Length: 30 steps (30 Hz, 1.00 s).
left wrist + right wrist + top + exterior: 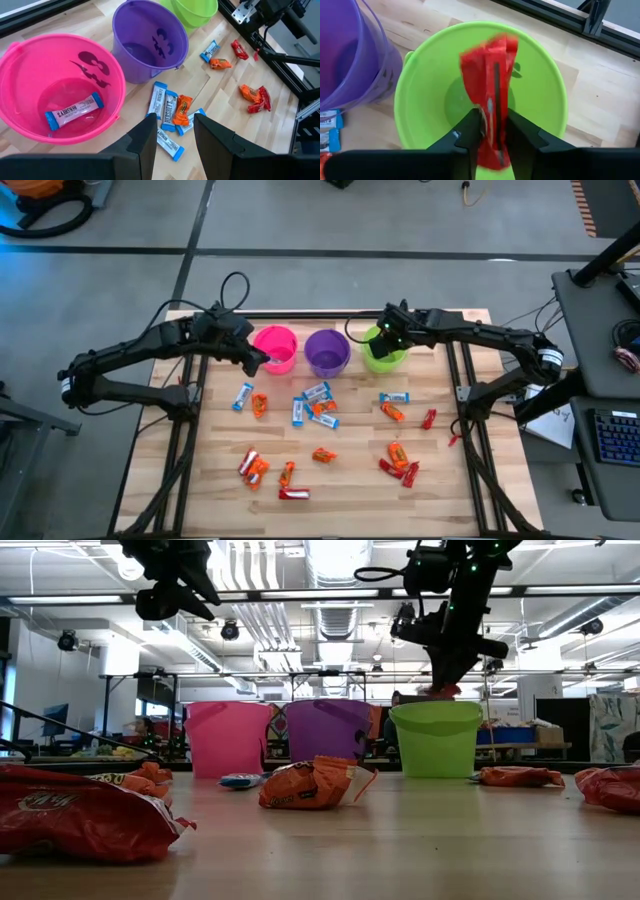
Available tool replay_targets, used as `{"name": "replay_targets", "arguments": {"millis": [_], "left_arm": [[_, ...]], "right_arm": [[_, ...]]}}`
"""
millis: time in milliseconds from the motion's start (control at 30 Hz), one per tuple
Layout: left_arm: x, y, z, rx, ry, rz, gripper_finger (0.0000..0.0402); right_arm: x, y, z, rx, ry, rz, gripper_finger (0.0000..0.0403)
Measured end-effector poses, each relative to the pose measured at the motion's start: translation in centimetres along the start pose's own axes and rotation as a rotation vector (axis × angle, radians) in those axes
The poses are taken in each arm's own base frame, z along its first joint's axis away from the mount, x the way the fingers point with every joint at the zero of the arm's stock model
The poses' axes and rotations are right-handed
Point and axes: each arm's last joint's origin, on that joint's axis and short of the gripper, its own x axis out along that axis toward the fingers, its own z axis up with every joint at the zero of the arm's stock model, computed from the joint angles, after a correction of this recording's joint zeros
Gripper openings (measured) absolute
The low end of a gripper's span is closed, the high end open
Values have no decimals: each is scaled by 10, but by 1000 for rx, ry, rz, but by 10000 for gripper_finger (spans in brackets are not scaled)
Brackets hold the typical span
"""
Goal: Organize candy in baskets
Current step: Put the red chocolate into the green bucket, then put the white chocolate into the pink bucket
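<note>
Three baskets stand in a row at the table's far side: pink (275, 348), purple (327, 352) and lime green (385, 358). My right gripper (494, 131) hangs over the green basket's (420, 100) mouth, shut on a red candy (490, 65). My left gripper (172, 142) hovers open and empty near the pink basket (30, 65), which holds one blue-and-white candy (75, 110). Several blue, orange and red candies (315, 408) lie loose on the wooden table (350, 480). My right gripper pinches the red candy between its two fingers (472, 131), which press on its long sides (492, 117) near one end. They slant down from above. The rest of the wrapper sticks out past the fingertips, clear of the green basket and over its opening.
Loose candies spread across the table's middle and near part, with a cluster (172, 110) just beyond my left fingers. More red and orange ones (400, 460) lie toward the right. Black frame rails (470, 430) run along the table's sides.
</note>
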Motion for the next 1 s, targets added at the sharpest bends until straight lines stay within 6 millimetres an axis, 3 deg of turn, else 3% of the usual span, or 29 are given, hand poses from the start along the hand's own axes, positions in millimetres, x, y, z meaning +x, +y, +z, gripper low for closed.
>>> {"name": "replay_targets", "arguments": {"millis": [333,533,1000], "left_arm": [[0,0,0,-6,0,0,113],[-1,1,-2,-35,19,5,113],[-12,14,-46,-218,428,267,113]], "right_arm": [[0,0,0,2,3,6,141],[-6,1,0,7,21,56,147],[-39,11,23,-43,-35,218,146]]}}
